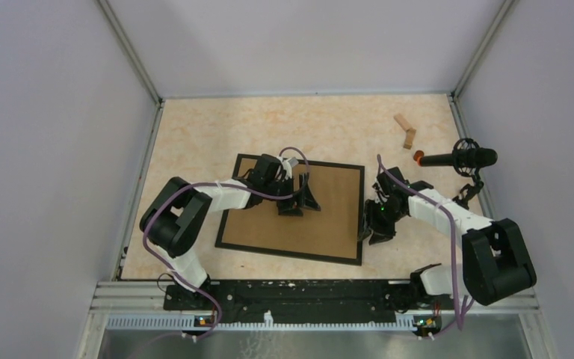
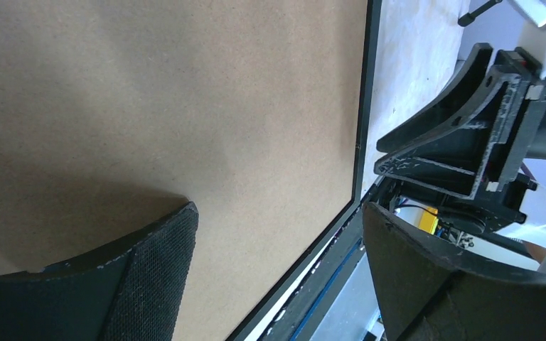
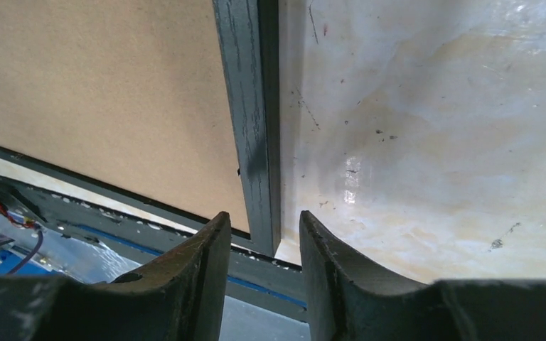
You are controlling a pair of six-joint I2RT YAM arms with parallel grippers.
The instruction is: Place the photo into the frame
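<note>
Table [image 1: 194, 149], pale marbled top. The frame [image 1: 329, 217] lies flat at centre, brown backing board up, thin black rim all round, slightly skewed.

Lower right of the frame: right gripper [image 1: 377, 228] sits at the rim near the corner. Right wrist view: fingers [image 3: 206, 263] close together, the black rail [image 3: 252, 106] running into the narrow gap between them. Cannot tell whether they pinch it.

Middle of the board: left gripper [image 1: 299, 200] hangs low over it, jaws spread wide, nothing between them. Left wrist view shows bare brown board [image 2: 185, 106] under the pads [image 2: 163, 270].

Far right corner: two small wooden blocks [image 1: 406, 131], a black microphone [image 1: 460, 158] just beside them.
</note>
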